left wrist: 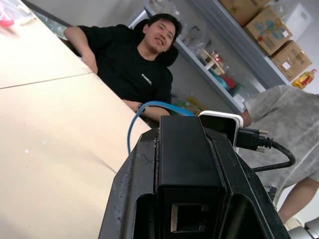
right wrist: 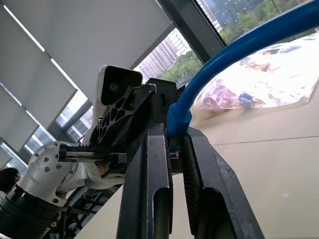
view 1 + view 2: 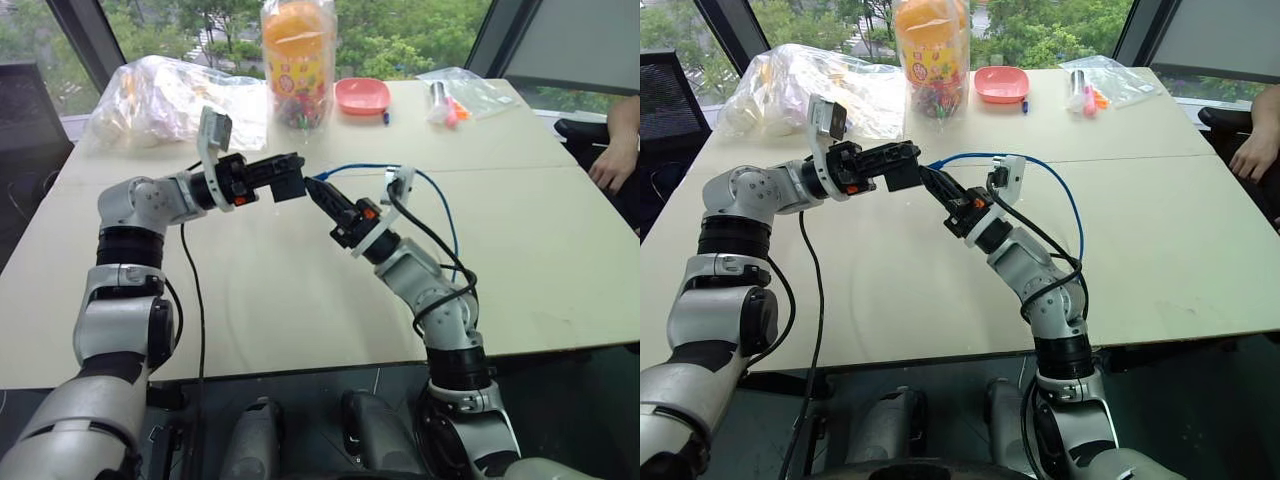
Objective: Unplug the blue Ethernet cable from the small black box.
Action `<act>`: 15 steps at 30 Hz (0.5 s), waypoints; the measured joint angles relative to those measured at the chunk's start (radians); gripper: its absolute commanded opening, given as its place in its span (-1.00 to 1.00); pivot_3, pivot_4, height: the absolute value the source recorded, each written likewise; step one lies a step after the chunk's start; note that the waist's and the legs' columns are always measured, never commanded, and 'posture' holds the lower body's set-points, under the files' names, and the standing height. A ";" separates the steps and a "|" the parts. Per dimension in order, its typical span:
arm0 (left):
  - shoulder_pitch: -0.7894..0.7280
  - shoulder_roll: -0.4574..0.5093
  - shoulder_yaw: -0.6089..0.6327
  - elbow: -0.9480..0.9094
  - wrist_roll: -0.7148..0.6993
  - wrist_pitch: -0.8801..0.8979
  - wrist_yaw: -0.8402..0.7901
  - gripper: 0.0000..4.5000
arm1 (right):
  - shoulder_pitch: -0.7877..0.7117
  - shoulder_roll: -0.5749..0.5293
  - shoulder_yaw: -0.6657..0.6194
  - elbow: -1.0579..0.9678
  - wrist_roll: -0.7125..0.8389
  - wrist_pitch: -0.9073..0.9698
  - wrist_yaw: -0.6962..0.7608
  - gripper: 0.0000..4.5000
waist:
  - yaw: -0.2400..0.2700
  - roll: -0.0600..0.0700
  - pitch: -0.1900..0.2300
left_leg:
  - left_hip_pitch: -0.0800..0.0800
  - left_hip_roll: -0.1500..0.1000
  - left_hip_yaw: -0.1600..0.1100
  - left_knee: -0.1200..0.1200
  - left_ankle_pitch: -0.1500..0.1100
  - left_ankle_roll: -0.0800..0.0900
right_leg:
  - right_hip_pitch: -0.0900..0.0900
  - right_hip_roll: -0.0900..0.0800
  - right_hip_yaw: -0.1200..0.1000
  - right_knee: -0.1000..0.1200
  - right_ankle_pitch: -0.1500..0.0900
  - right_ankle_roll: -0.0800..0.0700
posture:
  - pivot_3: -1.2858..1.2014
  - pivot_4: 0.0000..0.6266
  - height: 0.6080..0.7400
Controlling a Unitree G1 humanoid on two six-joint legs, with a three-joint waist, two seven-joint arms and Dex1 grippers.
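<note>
**End effectors both clamped, box and cable held mid-air at frame centre**

Left end effector (image 3: 292, 180) is clenched on the small black box (image 1: 185, 164). In the left wrist view the box sits between the two fingers with its empty port facing the camera. In the head views the box is just left of centre, raised above the counter (image 3: 300, 290).

Right end effector (image 3: 318, 190) is grasping the blue Ethernet cable (image 3: 1040, 165) at its plug end; the right wrist view shows the cord pinched between the fingers (image 2: 149, 184) right behind the plug. Its tip is just beside the box. Can't tell from these frames whether the plug is seated in the box or free of it.

The cable arcs from the centre toward the right of the frame, then drops behind the right forearm.

Upper part of the frame: clear plastic bags (image 3: 165, 100) at upper left, tall candy jar (image 3: 298, 60) at top centre, pink dish (image 3: 362, 95) beside it. A person's hand (image 3: 610, 165) rests at the right edge.
</note>
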 measured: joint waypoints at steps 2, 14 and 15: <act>0.000 -0.001 0.004 0.001 -0.010 0.001 0.010 -0.76 | -0.007 -0.003 -0.001 0.008 0.010 0.000 0.000 -0.98 | -0.001 0.000 0.000 | 0.000 0.000 0.000 0.000 0.000 0.000 | 0.000 0.001 -0.001 0.000 0.000 0.000 | 0.03 -0.52 1.00; 0.018 -0.060 0.089 -0.018 -0.088 0.111 0.024 -0.76 | 0.058 0.013 -0.134 -0.029 0.208 0.076 -0.013 0.67 | -0.004 0.000 0.001 | 0.000 0.001 0.000 0.000 0.000 0.000 | 0.000 0.001 0.000 0.001 0.000 0.000 | 0.03 -0.52 1.00; 0.018 -0.071 0.079 -0.021 -0.088 0.115 0.018 -0.76 | 0.058 0.021 -0.123 -0.034 0.218 0.087 -0.013 0.67 | -0.004 0.000 0.001 | 0.000 0.001 0.000 0.000 0.000 0.000 | 0.000 0.001 0.000 0.001 0.000 0.000 | 0.03 -0.52 1.00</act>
